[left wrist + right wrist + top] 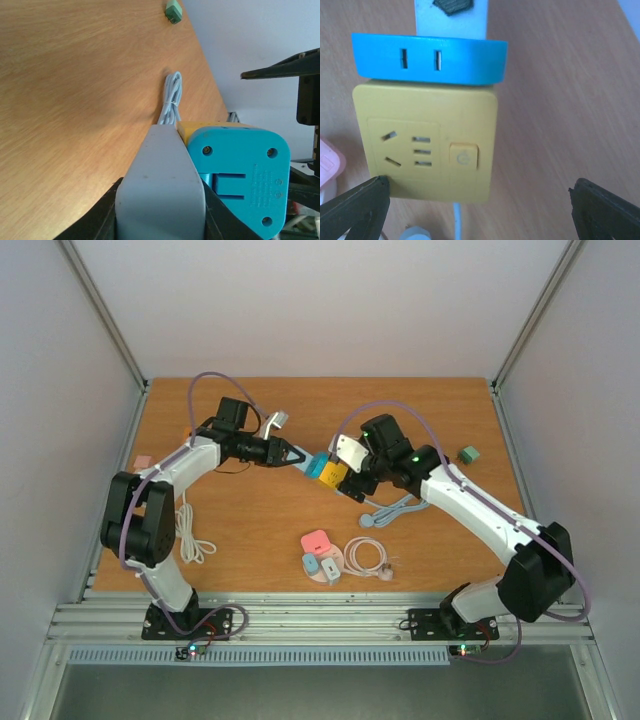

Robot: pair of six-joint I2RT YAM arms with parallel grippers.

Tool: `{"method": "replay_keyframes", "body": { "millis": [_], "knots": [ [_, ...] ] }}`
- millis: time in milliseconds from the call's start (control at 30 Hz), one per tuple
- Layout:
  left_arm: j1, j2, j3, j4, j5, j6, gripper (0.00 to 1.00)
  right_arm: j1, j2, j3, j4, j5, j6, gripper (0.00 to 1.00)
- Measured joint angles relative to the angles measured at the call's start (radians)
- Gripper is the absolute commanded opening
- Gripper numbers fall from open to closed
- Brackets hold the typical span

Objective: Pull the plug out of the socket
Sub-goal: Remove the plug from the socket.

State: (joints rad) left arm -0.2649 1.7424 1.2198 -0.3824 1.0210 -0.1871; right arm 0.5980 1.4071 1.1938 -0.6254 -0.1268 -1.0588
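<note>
We see a wooden desk [250,510] carrying everything. The left arm [175,468] and right arm [480,508] reach in from either side, and their jaws meet at the middle of the desk.

The left jaws are clamped on a grey block [160,185], one black finger pressed to each of its sides. The right jaws stand wide open. One tip is just beside a near corner of the yellow socket [425,145] and the other is well apart from it on the opposite side. We cannot tell whether the closer tip touches.

Nearer the arm bases than both jaws lies a pale pink round dish [340,558]. A light-blue piece [311,563] and a white piece [331,568] sit on it, and a pink block [316,540] rests at its far rim. A coiled white cable [368,557] lies just beside the dish.

The blue plug [430,62] sits flush against the socket's face farthest from the right jaws, with two slots showing on its side. The socket is between those open jaws and the plug is beyond their tips. From the left wrist, the plug lies right beside the grey block, just outside the left jaws. Its screwed back faces that camera, and the yellow socket peeks out behind it.

A grey cable [395,508] leaves the socket on the right jaws' side and trails under the right arm. A loose white cable [190,535] lies by the left arm, behind the left jaws.

A small green block [468,454] sits well apart from the right jaws, behind them. A small pink piece [143,461] lies at the desk edge, far behind the left jaws.
</note>
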Motion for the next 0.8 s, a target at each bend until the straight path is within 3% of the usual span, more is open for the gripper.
{"method": "replay_keyframes", "body": {
  "millis": [800],
  "knots": [
    [0.002, -0.039, -0.083, 0.088, -0.060, -0.056, 0.00, 0.154, 0.184, 0.152, 0.011, 0.069, 0.109, 0.98]
  ]
}}
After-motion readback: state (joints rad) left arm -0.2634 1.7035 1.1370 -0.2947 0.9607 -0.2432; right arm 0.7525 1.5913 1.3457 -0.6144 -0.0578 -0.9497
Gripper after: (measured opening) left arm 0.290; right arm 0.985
